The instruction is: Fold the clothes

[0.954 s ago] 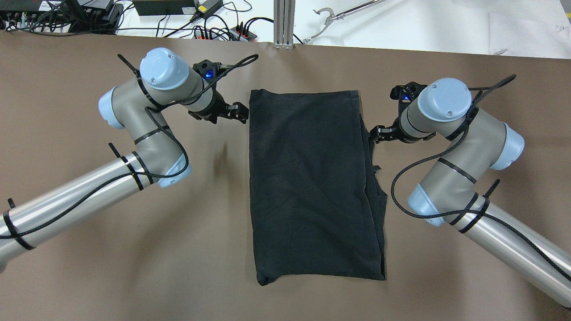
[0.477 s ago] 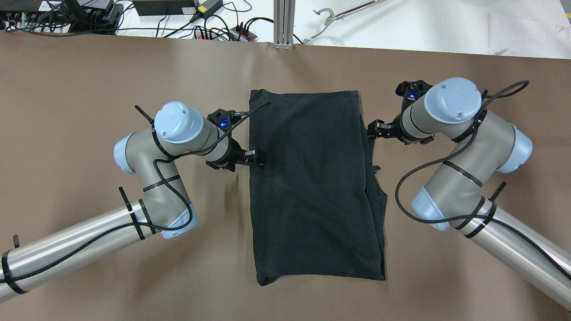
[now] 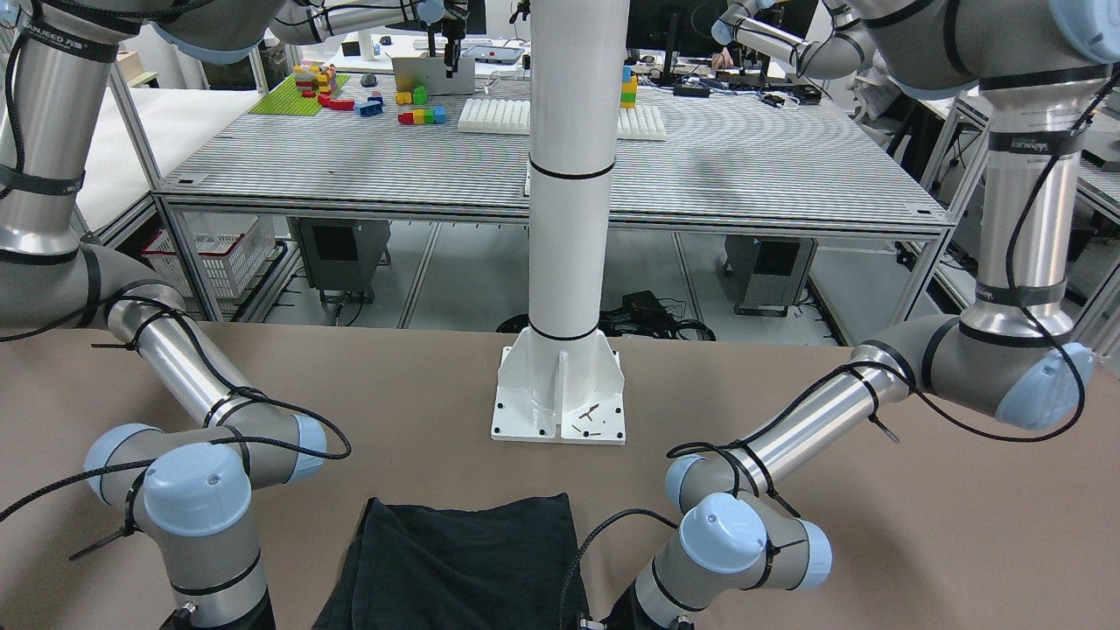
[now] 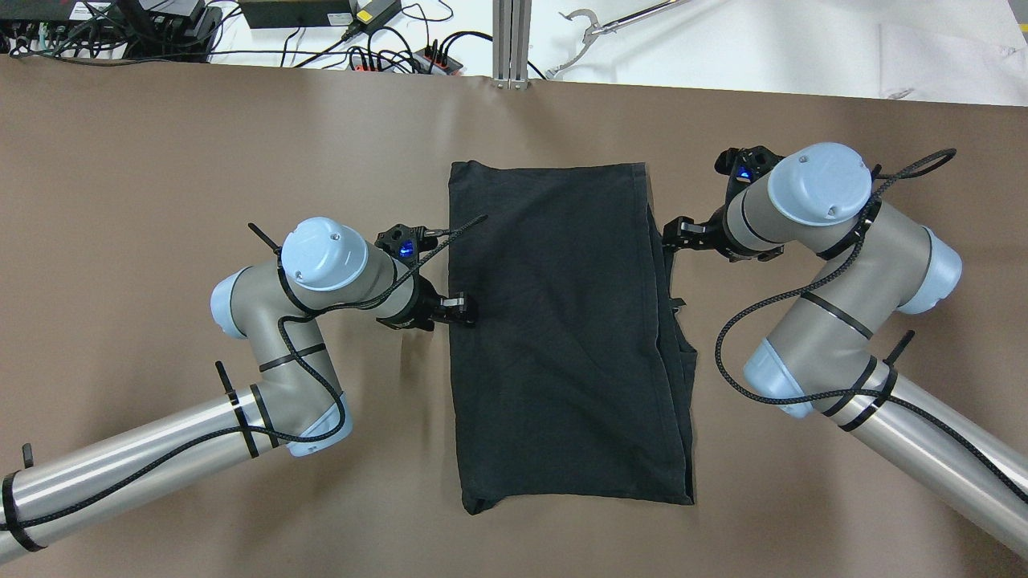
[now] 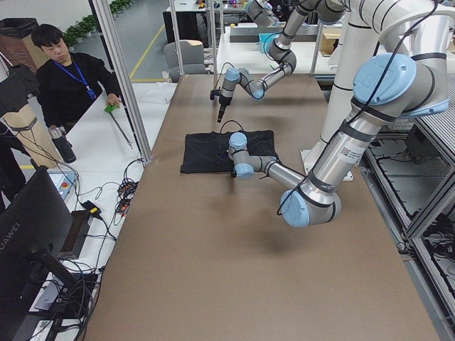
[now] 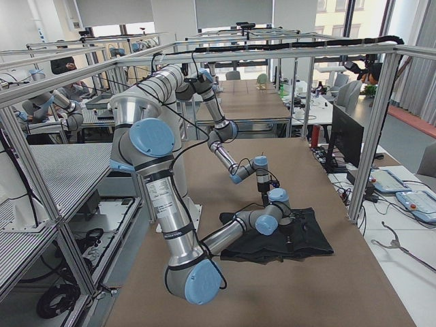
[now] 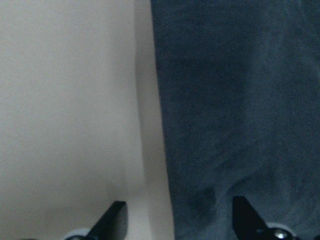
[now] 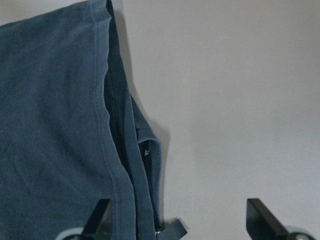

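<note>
The black garment [image 4: 562, 337] lies folded into a long rectangle on the brown table [image 4: 161, 160], with looser layers showing along its right edge. It also shows in the front view [image 3: 472, 560]. My left gripper [image 4: 462, 310] is open at the middle of the garment's left edge. In the left wrist view [image 7: 180, 220] its jaws straddle that edge, one fingertip [image 7: 116, 220] over bare table. My right gripper [image 4: 671, 233] is open at the upper right edge. In the right wrist view [image 8: 180, 220] it straddles the hemmed, layered edge [image 8: 115, 150]. No logo or tag is visible.
The robot's white post base [image 3: 560, 411] stands on the table behind the garment. Cables and power strips [image 4: 385, 56] and a metal grabber tool lie beyond the far table edge. An operator [image 5: 67, 78] sits at the side bench.
My left gripper has moved from the garment's far left corner toward me along the left edge to its middle. My right gripper has stayed at about the same spot on the right edge.
</note>
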### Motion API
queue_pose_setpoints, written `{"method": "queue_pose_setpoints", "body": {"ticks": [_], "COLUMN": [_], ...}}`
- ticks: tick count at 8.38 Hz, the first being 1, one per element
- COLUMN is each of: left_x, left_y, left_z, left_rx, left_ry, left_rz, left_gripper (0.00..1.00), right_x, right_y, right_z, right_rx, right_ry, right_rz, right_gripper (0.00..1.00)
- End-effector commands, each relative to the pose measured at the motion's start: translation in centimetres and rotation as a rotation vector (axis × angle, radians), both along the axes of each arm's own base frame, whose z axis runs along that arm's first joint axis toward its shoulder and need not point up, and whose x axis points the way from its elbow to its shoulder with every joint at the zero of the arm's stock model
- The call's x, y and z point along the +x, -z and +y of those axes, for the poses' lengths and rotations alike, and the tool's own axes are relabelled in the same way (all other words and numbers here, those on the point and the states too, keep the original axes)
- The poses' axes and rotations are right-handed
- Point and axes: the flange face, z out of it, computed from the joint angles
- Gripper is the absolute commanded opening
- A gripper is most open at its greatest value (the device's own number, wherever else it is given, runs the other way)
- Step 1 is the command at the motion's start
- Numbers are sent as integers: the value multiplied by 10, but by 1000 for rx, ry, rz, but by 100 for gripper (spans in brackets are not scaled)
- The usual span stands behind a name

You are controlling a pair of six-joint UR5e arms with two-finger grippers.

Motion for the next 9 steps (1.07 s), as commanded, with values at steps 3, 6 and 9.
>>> {"method": "queue_pose_setpoints", "body": {"ticks": [3,6,9], "left_x": [-1,-29,-76], "left_y": [8,-8,-38], "left_z": [3,12,18], "left_rx": [7,17,11], "left_ry": [0,1,-2], "left_rz": [18,28,27], "left_gripper": [0,0,0], "right_x": [0,0,0], "right_y": [-1,-4,-1], "right_z": [0,2,4], "right_rx": [5,3,9], "right_ry": [4,3,8], "right_rz": [3,8,2], "right_gripper": [94,94,94]}}
